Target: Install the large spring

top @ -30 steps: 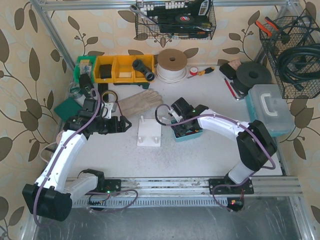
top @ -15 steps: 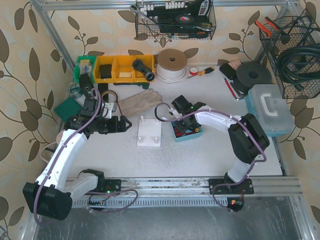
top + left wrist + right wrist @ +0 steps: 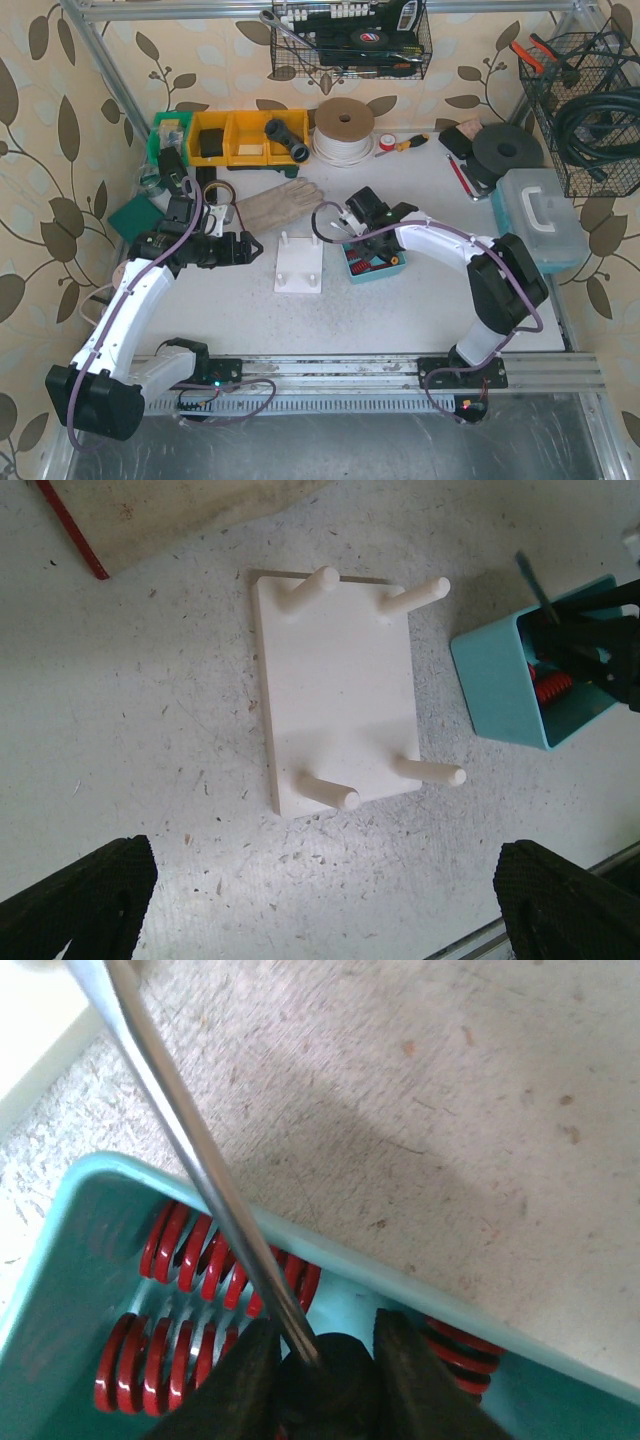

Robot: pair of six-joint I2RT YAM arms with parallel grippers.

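While the right gripper [image 3: 325, 1365] sits low in the teal bin [image 3: 45, 1300], its fingers drawn narrow about something dark, I cannot tell whether a spring is truly caught. The red springs [image 3: 185, 1250] lie side by side in that bin, which stands on the desk [image 3: 450, 1110] just right of the white peg board [image 3: 340, 690]. A good pick wants one coil only, pinched across its middle, then lifted straight up, clear of the bin wall and the metal rod [image 3: 180, 1120]. The left gripper [image 3: 320, 905] hangs wide open over the desk, left of the board, holding nothing.
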